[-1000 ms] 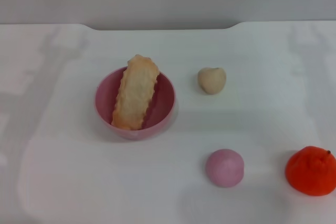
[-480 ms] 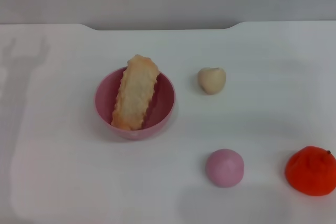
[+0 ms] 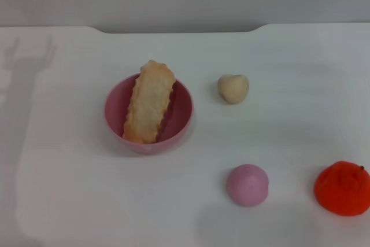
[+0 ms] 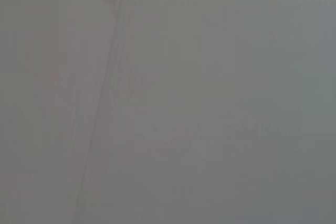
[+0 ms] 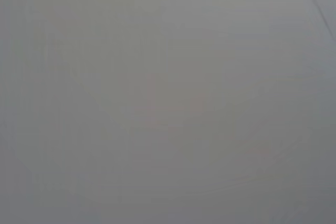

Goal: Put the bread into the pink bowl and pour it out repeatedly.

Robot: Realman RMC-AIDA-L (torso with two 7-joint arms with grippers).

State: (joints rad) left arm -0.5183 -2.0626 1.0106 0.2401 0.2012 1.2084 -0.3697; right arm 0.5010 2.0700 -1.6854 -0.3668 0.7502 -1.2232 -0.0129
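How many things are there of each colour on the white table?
Pink: 2, the pink bowl and a pink ball
Golden-brown: 1, the bread lying in the bowl
Cream: 1, a small bun
Orange: 1, a bumpy orange toy
Total: 5

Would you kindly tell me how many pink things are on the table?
2: the pink bowl at left-centre holding the bread, and the pink ball nearer the robot, to its right.
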